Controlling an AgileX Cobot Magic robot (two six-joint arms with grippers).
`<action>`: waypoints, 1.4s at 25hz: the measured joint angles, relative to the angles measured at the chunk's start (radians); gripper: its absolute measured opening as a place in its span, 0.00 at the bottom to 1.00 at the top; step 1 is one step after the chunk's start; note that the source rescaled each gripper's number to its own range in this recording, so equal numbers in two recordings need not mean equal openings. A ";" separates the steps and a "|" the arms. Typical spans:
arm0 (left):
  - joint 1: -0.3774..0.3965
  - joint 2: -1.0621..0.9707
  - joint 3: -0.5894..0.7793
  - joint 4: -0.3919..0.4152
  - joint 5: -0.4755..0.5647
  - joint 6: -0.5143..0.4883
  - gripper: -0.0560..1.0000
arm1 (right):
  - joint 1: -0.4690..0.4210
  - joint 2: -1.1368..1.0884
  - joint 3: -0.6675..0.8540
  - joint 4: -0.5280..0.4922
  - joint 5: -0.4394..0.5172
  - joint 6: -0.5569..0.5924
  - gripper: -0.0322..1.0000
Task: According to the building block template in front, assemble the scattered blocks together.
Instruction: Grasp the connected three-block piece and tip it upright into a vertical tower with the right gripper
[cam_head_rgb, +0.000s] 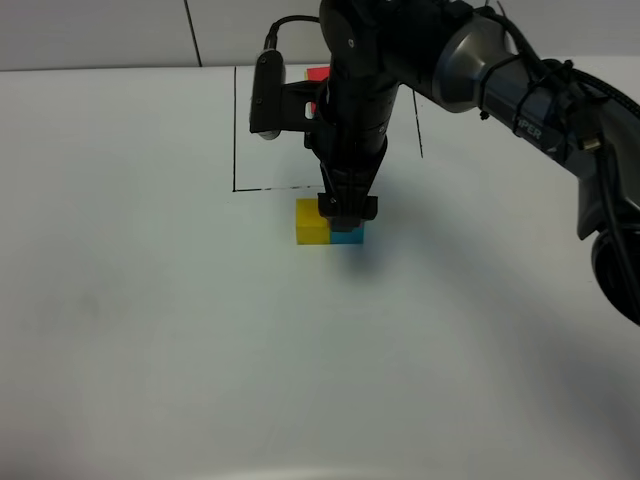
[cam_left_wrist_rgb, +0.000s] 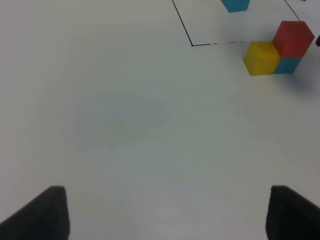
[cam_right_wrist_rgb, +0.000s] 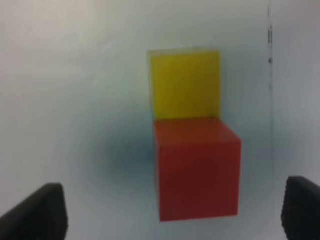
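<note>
A yellow block (cam_head_rgb: 311, 221) and a blue block (cam_head_rgb: 348, 237) sit side by side just in front of the black-outlined rectangle (cam_head_rgb: 236, 130). A red block (cam_left_wrist_rgb: 293, 38) stands on top of the blue block (cam_left_wrist_rgb: 287, 64), next to the yellow block (cam_left_wrist_rgb: 261, 58). My right gripper (cam_head_rgb: 348, 208) hangs straight over the red block (cam_right_wrist_rgb: 196, 167) and hides it in the exterior view. Its fingers (cam_right_wrist_rgb: 45, 210) are spread wide and stand apart from the block. My left gripper (cam_left_wrist_rgb: 165, 212) is open and empty over bare table.
Inside the rectangle, part of the template shows: a red block (cam_head_rgb: 318, 73) behind my right arm, and a blue block (cam_left_wrist_rgb: 235, 5) in the left wrist view. The white table (cam_head_rgb: 150, 330) stretches to the left and front.
</note>
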 joint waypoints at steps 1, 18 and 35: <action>0.000 0.000 0.000 0.000 0.000 0.000 0.77 | 0.000 0.018 -0.016 0.003 0.001 -0.007 0.76; 0.000 0.000 0.000 0.000 0.000 -0.001 0.77 | -0.045 0.188 -0.071 0.023 -0.015 -0.035 0.76; 0.000 0.000 0.000 0.000 0.000 0.000 0.77 | -0.049 0.211 -0.073 0.014 -0.034 -0.019 0.05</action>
